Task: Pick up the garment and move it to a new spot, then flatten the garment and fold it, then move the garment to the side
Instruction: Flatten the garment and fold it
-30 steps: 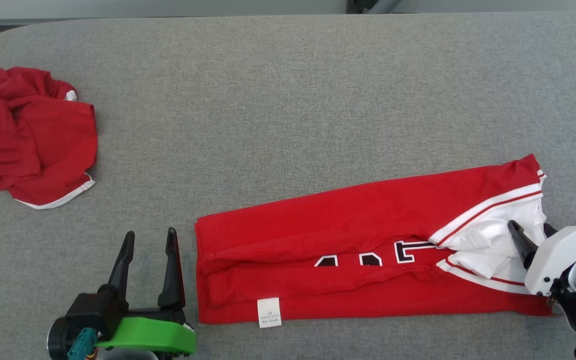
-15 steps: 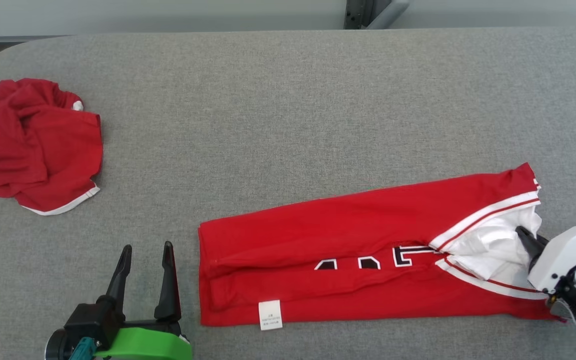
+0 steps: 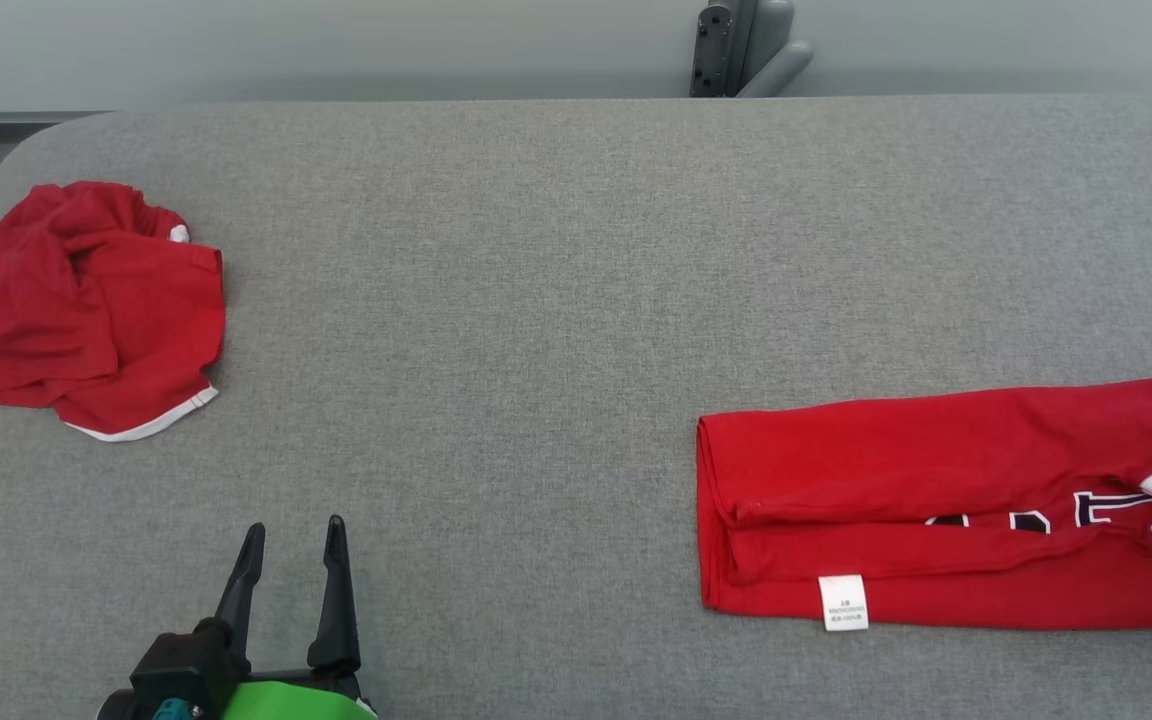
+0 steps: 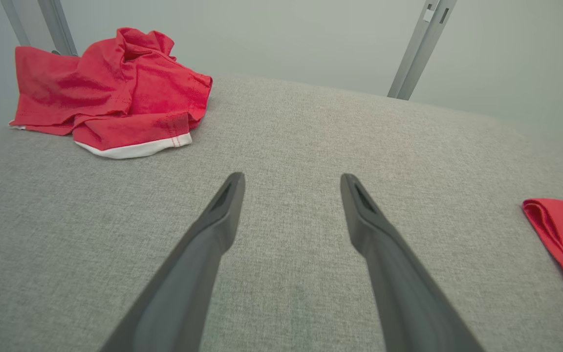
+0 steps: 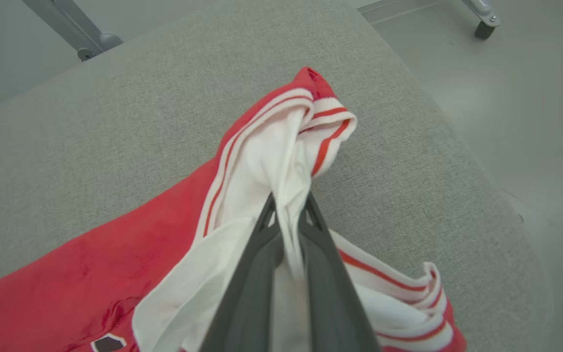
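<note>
The folded red garment [image 3: 936, 500] lies along the right side of the grey surface [image 3: 536, 300]. The right tool [image 5: 290, 201] is closed tight on its white, striped end. The left tool [image 3: 294, 526] stands wide and empty, well apart from it. A crumpled red cloth [image 3: 76, 300] lies at far left.

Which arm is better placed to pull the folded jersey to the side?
Right. The right gripper is shut on white fabric of the jersey; the left gripper stands open over the table, apart from it.
</note>
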Controlling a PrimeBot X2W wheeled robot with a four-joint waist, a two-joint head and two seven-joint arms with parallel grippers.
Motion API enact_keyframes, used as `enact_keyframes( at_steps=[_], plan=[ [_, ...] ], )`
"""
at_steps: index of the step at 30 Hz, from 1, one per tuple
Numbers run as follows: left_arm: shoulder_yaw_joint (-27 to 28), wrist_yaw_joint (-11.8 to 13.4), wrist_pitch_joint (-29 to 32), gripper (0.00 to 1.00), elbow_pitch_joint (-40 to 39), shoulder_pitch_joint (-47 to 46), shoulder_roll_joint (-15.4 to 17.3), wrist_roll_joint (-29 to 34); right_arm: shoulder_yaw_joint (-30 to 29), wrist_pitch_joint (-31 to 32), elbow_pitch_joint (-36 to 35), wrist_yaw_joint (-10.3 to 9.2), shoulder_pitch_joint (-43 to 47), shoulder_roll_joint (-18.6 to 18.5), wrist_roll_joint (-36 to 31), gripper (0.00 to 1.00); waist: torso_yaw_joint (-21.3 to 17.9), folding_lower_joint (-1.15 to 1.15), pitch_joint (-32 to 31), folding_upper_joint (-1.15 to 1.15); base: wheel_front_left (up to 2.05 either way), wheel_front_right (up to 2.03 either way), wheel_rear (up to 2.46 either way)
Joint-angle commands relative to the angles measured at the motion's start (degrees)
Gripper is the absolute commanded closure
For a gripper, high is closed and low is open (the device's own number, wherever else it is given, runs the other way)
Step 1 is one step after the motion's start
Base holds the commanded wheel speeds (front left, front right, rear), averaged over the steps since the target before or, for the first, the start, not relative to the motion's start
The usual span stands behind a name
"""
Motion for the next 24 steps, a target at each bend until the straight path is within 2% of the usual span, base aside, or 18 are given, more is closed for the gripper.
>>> enact_keyframes(
  at_steps=[1,7,11,14,18,24],
  plan=[
    [-0.3,0.3,-0.2,0.00,0.1,1.0,-0.1,-0.9,1.7,0.9,-3.1,0.01,1.3,0.9,0.7,1.00,0.1,0.00,-0.5,0.00,0.00,0.00,0.00],
    [-1.9,1.6,-0.2,0.00,-0.2,1.8,0.0,-2.3,13.8,3.3,-19.8,0.02,7.0,7.5,4.7,1.00,-0.4,0.00,-1.8,0.00,0.00,0.00,0.00],
    [-2.4,2.0,-0.2,0.00,-0.3,1.6,0.0,-2.6,22.8,2.4,-25.7,0.02,8.6,12.8,4.3,1.00,-1.3,0.00,-1.9,0.00,0.00,0.00,0.00],
    [-2.7,2.2,-0.2,0.00,-0.1,1.0,0.0,-2.6,27.8,0.2,-24.8,0.02,7.0,16.5,2.8,1.00,-1.7,0.00,-1.8,0.00,0.00,0.00,0.00],
    [-3.3,2.2,-0.2,0.00,0.3,0.1,0.0,-2.3,32.7,-3.1,-20.2,0.02,4.6,20.3,0.0,1.00,-1.5,0.00,-1.5,0.00,0.00,0.00,0.00],
    [-3.6,2.1,-0.2,0.00,1.0,-0.4,0.0,-2.5,36.3,-6.5,-13.7,0.02,2.4,22.5,-2.3,1.00,-0.1,0.00,-1.2,0.00,0.00,0.00,0.00]
  ],
)
